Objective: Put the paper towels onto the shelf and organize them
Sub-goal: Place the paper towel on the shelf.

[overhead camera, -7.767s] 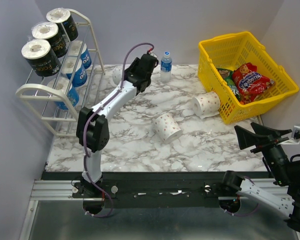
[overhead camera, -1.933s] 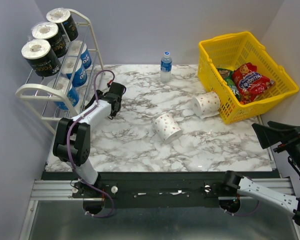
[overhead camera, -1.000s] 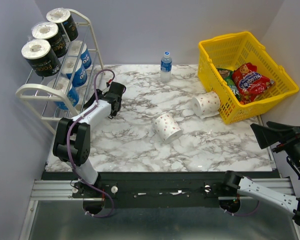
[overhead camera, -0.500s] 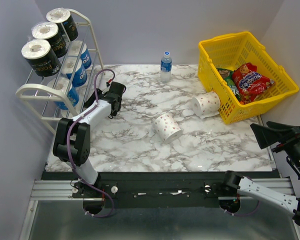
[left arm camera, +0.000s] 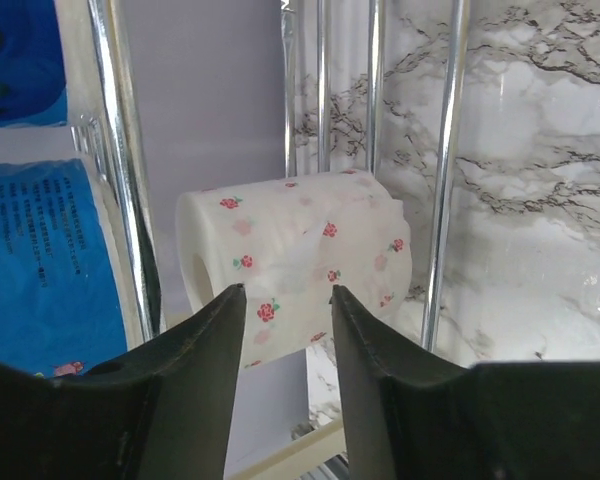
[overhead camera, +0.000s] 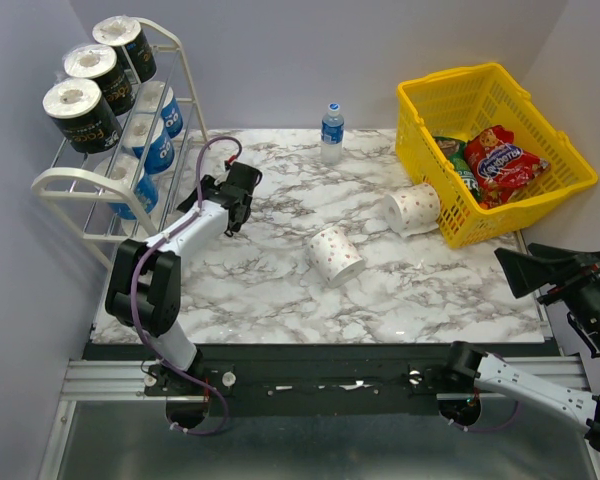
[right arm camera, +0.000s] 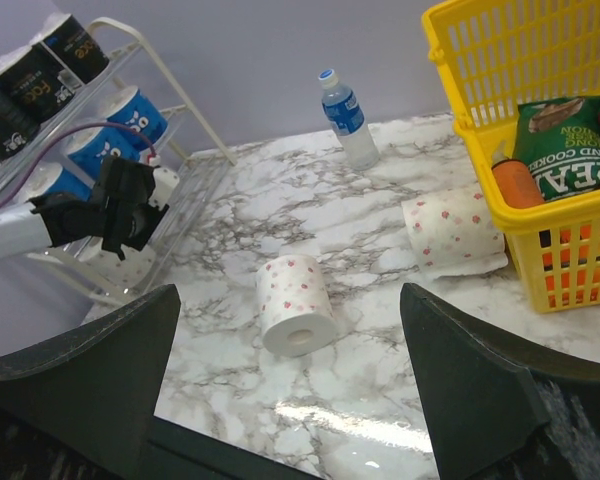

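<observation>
Backed slightly off the shelf (overhead camera: 65,178) with left gripper (left arm camera: 287,296) half-open, empty (no need to hold dotted roll (left arm camera: 310,235), cradled by bars (left arm camera: 445,150)).

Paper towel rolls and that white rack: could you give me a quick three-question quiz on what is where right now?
1. True or false: three black rolls sit on the top tier of the shelf.
2. How many dotted rolls lie on the marble table?
3. The left gripper points at: A) a dotted roll on the shelf, B) a mug, C) a sponge?
Key: 1 true; 2 two; 3 A.
</observation>
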`<state>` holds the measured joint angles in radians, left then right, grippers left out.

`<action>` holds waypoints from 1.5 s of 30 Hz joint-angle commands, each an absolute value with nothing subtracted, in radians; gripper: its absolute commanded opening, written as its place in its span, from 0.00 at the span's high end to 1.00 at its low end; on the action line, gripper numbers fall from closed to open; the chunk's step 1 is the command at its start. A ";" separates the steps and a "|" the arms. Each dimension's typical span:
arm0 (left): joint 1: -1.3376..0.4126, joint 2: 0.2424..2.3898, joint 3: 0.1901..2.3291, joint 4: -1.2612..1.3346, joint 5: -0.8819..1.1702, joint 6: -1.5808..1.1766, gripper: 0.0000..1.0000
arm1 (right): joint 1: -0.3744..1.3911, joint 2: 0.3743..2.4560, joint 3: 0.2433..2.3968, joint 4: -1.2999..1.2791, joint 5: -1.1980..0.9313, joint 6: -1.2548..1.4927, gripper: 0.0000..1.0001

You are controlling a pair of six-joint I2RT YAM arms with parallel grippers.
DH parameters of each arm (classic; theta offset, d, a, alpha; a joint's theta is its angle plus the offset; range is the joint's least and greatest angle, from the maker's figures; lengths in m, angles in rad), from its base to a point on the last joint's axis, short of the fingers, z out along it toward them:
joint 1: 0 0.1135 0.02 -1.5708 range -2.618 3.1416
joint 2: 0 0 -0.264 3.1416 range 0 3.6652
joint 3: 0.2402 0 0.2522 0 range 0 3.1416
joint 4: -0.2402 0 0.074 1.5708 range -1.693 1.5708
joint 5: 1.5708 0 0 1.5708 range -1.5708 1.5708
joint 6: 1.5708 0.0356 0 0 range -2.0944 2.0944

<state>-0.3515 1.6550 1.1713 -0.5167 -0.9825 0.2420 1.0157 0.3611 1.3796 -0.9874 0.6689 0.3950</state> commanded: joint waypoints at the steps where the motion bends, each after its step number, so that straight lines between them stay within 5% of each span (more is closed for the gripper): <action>1: -0.356 1.631 1.174 -0.514 -0.928 0.236 0.57 | 1.023 0.347 1.368 -0.968 0.692 0.388 0.00; 13: -0.351 1.686 1.100 -0.526 -0.919 0.278 0.66 | 1.023 0.377 1.391 -0.940 0.672 0.365 0.00; 45: -0.277 1.760 1.208 -0.644 -0.896 0.184 0.61 | 1.023 0.384 1.413 -0.942 0.675 0.347 0.00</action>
